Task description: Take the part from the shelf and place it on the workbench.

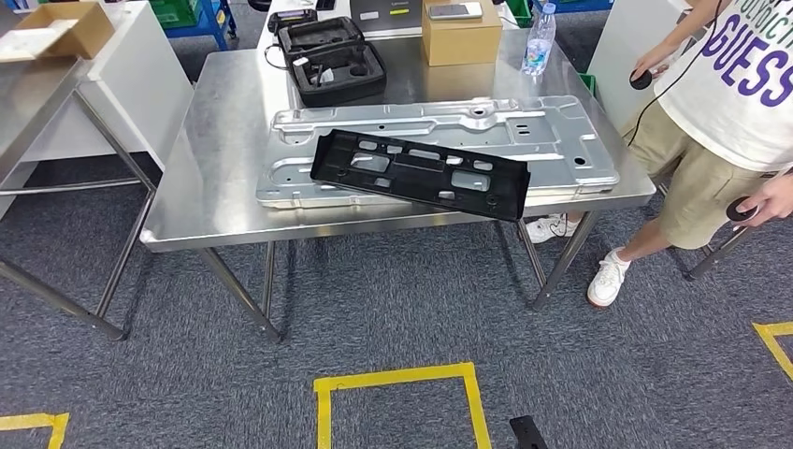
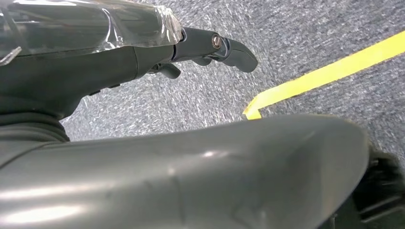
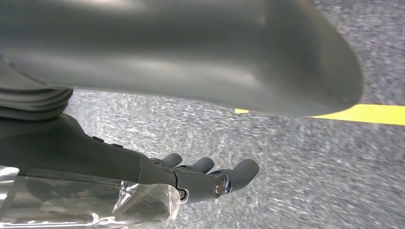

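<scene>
A long black plastic part (image 1: pixel 421 174) lies slantwise on a large silver sheet-metal panel (image 1: pixel 561 140), which rests on the steel workbench (image 1: pixel 224 140). The part's right end reaches the bench's front edge. My left hand (image 2: pixel 191 47) hangs at my side over the grey carpet, fingers stretched out and holding nothing. My right hand (image 3: pixel 200 176) hangs the same way, fingers out straight and a little apart, also holding nothing. Both hands are well away from the bench.
At the back of the bench stand an open black case (image 1: pixel 332 61), a cardboard box (image 1: pixel 460 36) and a water bottle (image 1: pixel 539 39). A person (image 1: pixel 729 103) stands at the bench's right end. A second steel table (image 1: pixel 37 94) is at the left. Yellow tape (image 1: pixel 397 379) marks the floor.
</scene>
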Controlling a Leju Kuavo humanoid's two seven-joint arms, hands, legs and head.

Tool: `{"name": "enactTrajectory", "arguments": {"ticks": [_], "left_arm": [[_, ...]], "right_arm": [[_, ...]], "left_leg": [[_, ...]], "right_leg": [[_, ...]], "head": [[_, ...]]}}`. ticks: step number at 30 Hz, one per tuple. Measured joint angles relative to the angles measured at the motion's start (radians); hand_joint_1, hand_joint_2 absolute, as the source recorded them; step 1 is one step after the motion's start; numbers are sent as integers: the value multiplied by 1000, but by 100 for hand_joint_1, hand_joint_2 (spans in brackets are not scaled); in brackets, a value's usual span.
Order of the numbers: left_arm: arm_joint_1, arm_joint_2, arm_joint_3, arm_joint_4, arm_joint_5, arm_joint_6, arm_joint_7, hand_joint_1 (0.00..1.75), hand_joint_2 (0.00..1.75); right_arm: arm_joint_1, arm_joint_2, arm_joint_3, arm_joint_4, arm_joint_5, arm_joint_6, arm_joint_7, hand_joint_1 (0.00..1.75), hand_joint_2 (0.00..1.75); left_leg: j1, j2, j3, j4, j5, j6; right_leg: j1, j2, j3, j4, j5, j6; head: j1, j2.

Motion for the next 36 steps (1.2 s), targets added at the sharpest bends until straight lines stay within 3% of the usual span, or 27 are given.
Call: {"name": "enactTrajectory", "arguments": {"ticks": [3, 4, 5, 8, 9, 11, 13, 14, 15, 16, 18, 20, 23, 24, 26, 28, 29, 30, 31, 34, 36], "left_arm": [[-4, 0, 0, 0, 2, 7, -23, 0, 0], [-6, 0, 0, 0, 2, 9, -29, 0, 0], [-7, 0, 0, 0, 3, 11, -33, 0, 0], [-7, 0, 0, 0, 5, 13, -37, 0, 0], [-7, 0, 0, 0, 4, 14, -37, 0, 0], [-10, 0, 0, 0, 2, 14, -33, 0, 0], [-9, 0, 0, 0, 0, 13, -24, 0, 0], [-8, 0, 0, 0, 0, 13, -18, 0, 0], [-8, 0, 0, 0, -1, 12, -12, 0, 0], [-7, 0, 0, 0, -2, 12, -7, 0, 0], [-8, 0, 0, 0, -2, 12, -1, 0, 0], [-8, 1, -1, 0, -3, 12, 3, 0, 0], [-7, 2, -2, 0, -5, 11, 6, 0, 0], [-6, 3, -3, 0, -6, 11, 8, 0, 0], [-5, 4, -5, 1, -9, 10, 11, 0, 0], [-5, 4, -7, 1, -12, 9, 13, 0, 0], [-4, 4, -7, 1, -13, 9, 13, 0, 0], [-3, 4, -8, 1, -15, 9, 12, 0, 0], [-2, 4, -8, 1, -17, 10, 10, 0, 0], [-7, 4, -12, 1, -21, 14, 2, 0, 0], [-10, 4, -14, 1, -24, 19, -3, 0, 0]], "right_arm": [[0, 0, 7, 0, 4, 8, 16, 0, 0], [-1, 0, 10, 0, 4, 9, 20, 0, 0], [-1, -1, 13, 0, 5, 11, 24, 0, 0], [-1, -1, 20, 0, 6, 15, 31, 0, 0], [0, -1, 22, 1, 5, 16, 32, 0, 0], [0, 0, 25, 1, 4, 16, 33, 0, 0], [1, 0, 28, 1, 4, 16, 30, 0, 0], [1, 0, 28, 1, 3, 16, 28, 0, 0], [1, 0, 29, 1, 3, 15, 25, 0, 0], [1, 0, 29, 1, 2, 15, 23, 0, 0], [-1, 0, 30, 1, 2, 14, 19, 0, 0], [-3, 0, 30, 1, 1, 14, 18, 0, 0], [-1, 0, 30, 1, -3, 14, 18, 0, 0], [-1, 0, 30, 1, -5, 15, 18, 0, 0], [-3, 0, 30, 1, -7, 16, 19, 0, 0], [-2, 0, 30, 1, -10, 17, 22, 0, 0], [-1, 0, 30, 1, -12, 17, 25, 0, 0], [-1, 0, 30, 1, -14, 18, 27, 0, 0], [-1, 0, 30, 1, -16, 18, 29, 0, 0], [-1, 0, 30, 1, -20, 20, 34, 0, 0], [-2, 0, 30, 1, -23, 20, 36, 0, 0]], "left_leg": [[1, -1, 141, -227, 70, 3], [-2, -2, 168, -277, 82, 7], [-5, -3, 177, -297, 87, 13], [-12, -3, 164, -297, 104, 38], [-11, -2, 158, -299, 113, 48], [-12, -1, 141, -301, 131, 64], [-17, -1, 121, -300, 146, 70], [-20, -1, 111, -300, 154, 70], [-22, -1, 102, -299, 161, 70], [-23, -1, 94, -299, 167, 68], [-26, -2, 81, -293, 178, 63], [-28, -2, 70, -286, 187, 53], [-24, -2, 60, -280, 196, 37], [-22, -2, 52, -267, 184, 31], [-16, -2, 15, -178, 114, 17], [-9, -2, -31, -33, 27, 5], [-6, -2, -41, 17, 4, 0], [-3, -2, -32, 26, 0, -2], [-1, -2, -1, -8, 14, -4], [1, -3, 149, -247, 76, 1], [-6, -5, 184, -317, 89, 15]], "right_leg": [[-3, 0, -16, 0, 18, 14], [-3, 0, -19, 0, 23, 20], [-2, -1, -21, 0, 28, 27], [-5, 0, -28, 2, 36, 44], [-7, 1, -38, 22, 17, 47], [-9, 2, -80, 126, -64, 48], [-7, 2, -124, 266, -145, 49], [-6, 2, -126, 301, -161, 48], [-5, 2, -108, 294, -158, 47], [-5, 2, -68, 244, -139, 45], [-2, 3, 39, 85, -96, 38], [3, 4, 92, -7, -78, 27], [7, 2, 85, -16, -64, 8], [6, 1, 79, -18, -55, 2], [3, -1, 61, -20, -37, -7], [3, -1, 41, -19, -22, -9], [4, -1, 31, -19, -15, -8], [3, -1, 23, -19, -9, -6], [3, -1, 15, -19, -2, -4], [2, -1, 0, -18, 16, 9], [2, -2, -5, -19, 26, 21]], "head": [[0, 0], [1, 0], [2, 0], [3, 0], [4, 0], [5, 0], [7, 0], [7, 0], [7, 0], [7, 0], [7, 0], [5, 0], [4, 0], [3, 0], [0, 0], [-1, 0], [-1, 0], [-2, 0], [-2, 0], [-1, 0], [0, 0]]}}
